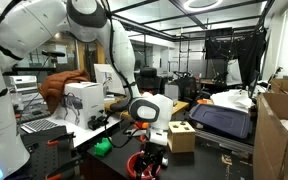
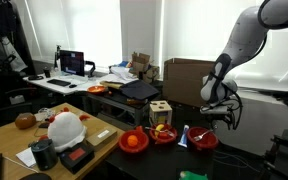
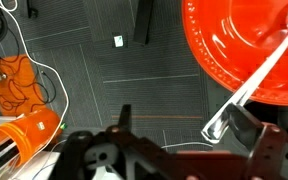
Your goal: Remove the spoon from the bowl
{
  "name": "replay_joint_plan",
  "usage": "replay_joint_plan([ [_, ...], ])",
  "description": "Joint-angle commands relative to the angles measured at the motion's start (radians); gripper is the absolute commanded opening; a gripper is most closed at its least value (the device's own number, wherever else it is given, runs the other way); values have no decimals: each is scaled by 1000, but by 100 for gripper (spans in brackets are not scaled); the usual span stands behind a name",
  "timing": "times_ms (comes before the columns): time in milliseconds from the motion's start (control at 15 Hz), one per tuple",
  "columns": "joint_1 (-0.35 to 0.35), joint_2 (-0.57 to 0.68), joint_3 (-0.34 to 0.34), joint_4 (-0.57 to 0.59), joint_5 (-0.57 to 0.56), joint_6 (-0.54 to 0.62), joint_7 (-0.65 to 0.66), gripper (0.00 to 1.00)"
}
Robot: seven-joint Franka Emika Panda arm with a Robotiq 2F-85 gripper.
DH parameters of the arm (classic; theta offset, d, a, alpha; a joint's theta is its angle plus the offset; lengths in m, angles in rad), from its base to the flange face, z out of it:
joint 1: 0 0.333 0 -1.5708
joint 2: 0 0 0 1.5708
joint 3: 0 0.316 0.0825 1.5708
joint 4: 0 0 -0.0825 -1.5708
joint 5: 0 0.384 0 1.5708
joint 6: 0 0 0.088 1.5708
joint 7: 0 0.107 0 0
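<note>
Hovering by the red bowl [image 3: 209, 50], your gripper [image 3: 184, 120] holds its fingers wide apart, maybe so the silver spoon [image 3: 259, 76] fits between.

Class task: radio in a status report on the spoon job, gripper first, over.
Gripper open, empty, over bowl edge. Spoon in bowl, handle poking past rim. Nothing blocking.
</note>
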Motion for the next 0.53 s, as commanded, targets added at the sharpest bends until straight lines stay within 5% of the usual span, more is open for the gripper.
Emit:
replay_joint_plan([
  [0, 24, -53, -2, -41, -38, -18, 66, 100],
  [467, 48, -54, 9, -15, -65, -35, 149, 100],
])
